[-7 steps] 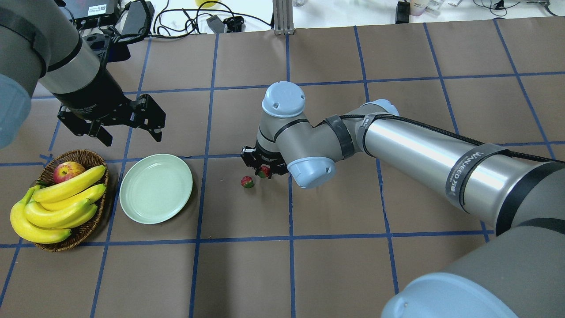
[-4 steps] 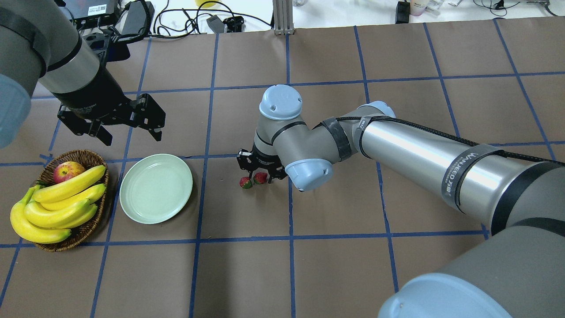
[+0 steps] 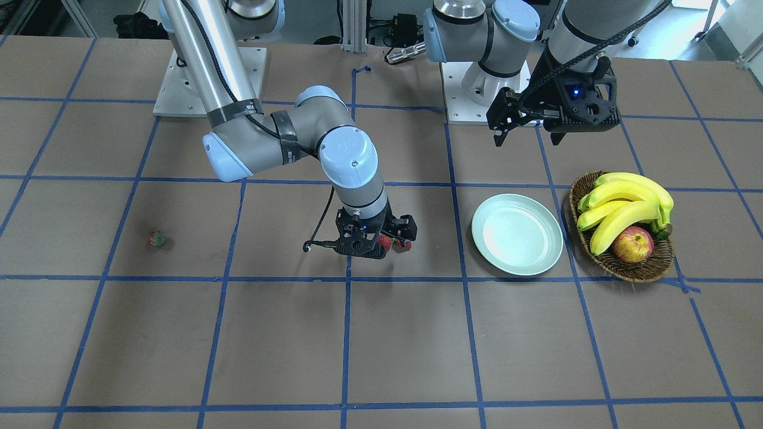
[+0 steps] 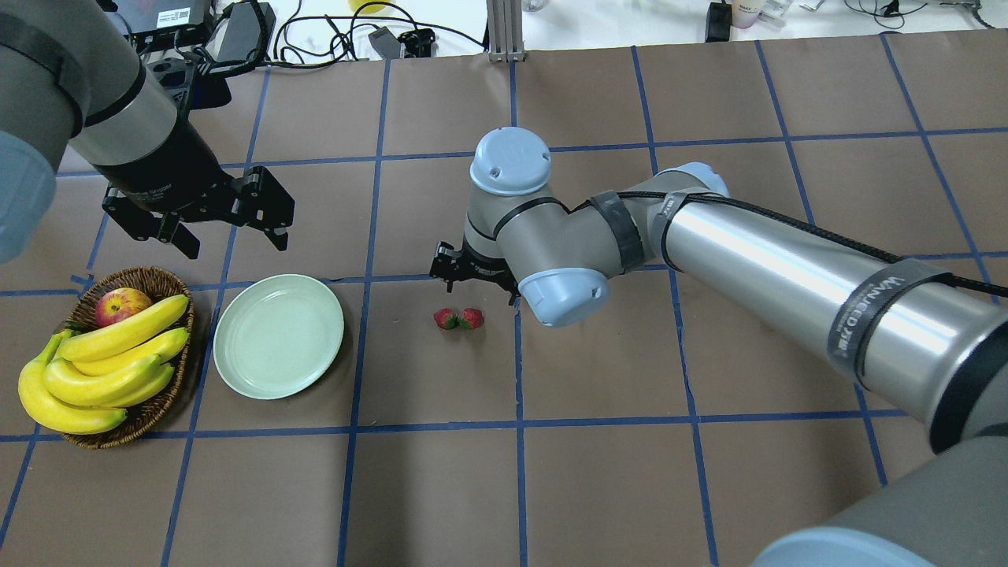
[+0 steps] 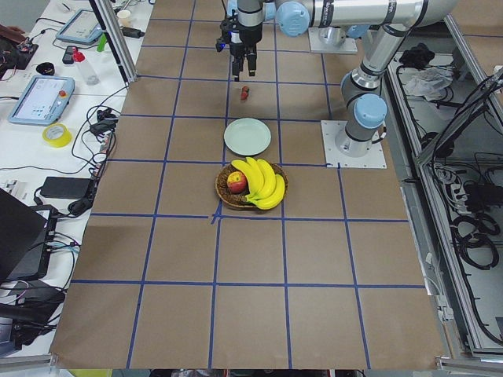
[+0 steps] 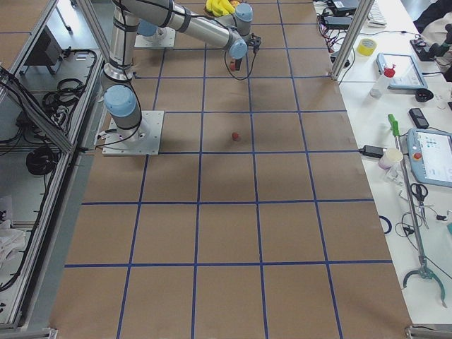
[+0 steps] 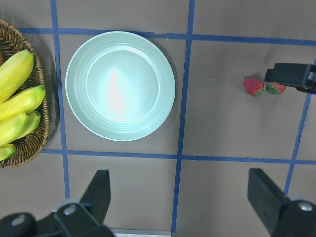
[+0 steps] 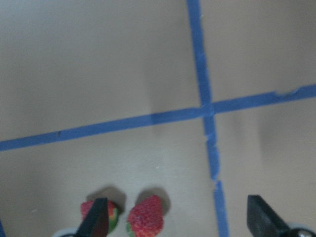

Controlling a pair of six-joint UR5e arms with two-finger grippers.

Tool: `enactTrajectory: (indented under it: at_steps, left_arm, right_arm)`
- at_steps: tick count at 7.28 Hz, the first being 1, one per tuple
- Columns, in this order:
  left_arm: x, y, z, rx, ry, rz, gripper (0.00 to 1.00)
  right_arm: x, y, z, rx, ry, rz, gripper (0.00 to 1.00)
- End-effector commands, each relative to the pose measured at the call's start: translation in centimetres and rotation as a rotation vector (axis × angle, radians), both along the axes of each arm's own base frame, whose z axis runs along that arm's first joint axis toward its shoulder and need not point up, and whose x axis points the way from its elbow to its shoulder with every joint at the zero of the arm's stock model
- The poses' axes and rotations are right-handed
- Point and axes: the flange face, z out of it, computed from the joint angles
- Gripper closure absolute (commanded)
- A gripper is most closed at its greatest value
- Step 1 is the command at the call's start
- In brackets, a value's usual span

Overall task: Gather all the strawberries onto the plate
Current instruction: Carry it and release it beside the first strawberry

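Two strawberries lie side by side and touching on the brown table, right of the empty pale green plate. They also show in the front view and in the right wrist view. My right gripper hovers just behind and above them, open and empty, its fingers wide apart. A third strawberry lies alone far out on my right side; my right arm hides it in the overhead view. My left gripper is open and empty, raised behind the plate.
A brown wicker basket with bananas and an apple stands just left of the plate. Cables and boxes lie past the table's far edge. My right arm's elbow hangs right of the two berries.
My right gripper carried one strawberry left to the other, let it go beside it, and has pulled up and back, open. The left arm has not moved.
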Motion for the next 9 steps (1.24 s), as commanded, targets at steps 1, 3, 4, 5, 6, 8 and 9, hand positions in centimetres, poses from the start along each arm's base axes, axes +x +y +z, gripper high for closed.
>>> enactTrajectory:
  at_steps: [1, 3, 4, 5, 6, 8, 9]
  left_arm:
    - [0.1, -0.1, -0.1, -0.006, -0.002, -0.005, 0.0]
    - [0.1, -0.1, 0.0, -0.008, -0.002, -0.008, 0.0]
    - [0.1, -0.2, -0.2, -0.005, -0.001, -0.008, 0.0]
    - [0.1, -0.2, -0.2, -0.006, -0.002, -0.008, 0.0]
    - [0.1, -0.5, -0.3, -0.01, 0.0, -0.008, 0.0]
    - [0.2, -0.5, -0.9, -0.002, -0.034, -0.029, 0.0]
    - [0.3, -0.5, -1.0, -0.002, -0.036, -0.029, 0.0]
  right_arm:
    - [-9.8, -2.4, 4.1, 0.004, 0.107, 0.057, 0.0]
    - [-17.7, -4.8, 5.1, -0.004, 0.116, 0.134, 0.0]
    - [-21.7, -5.4, 4.4, 0.009, 0.137, 0.206, 0.0]
    - [-26.1, -5.2, 2.9, 0.029, 0.137, 0.274, 0.0]
    - [-31.0, -4.4, 1.8, 0.049, 0.121, 0.318, 0.0]
    - [-36.4, -1.0, -2.0, 0.05, 0.107, 0.395, 0.01]
    - [-36.3, 0.9, -4.1, 0.001, 0.133, 0.397, 0.01]
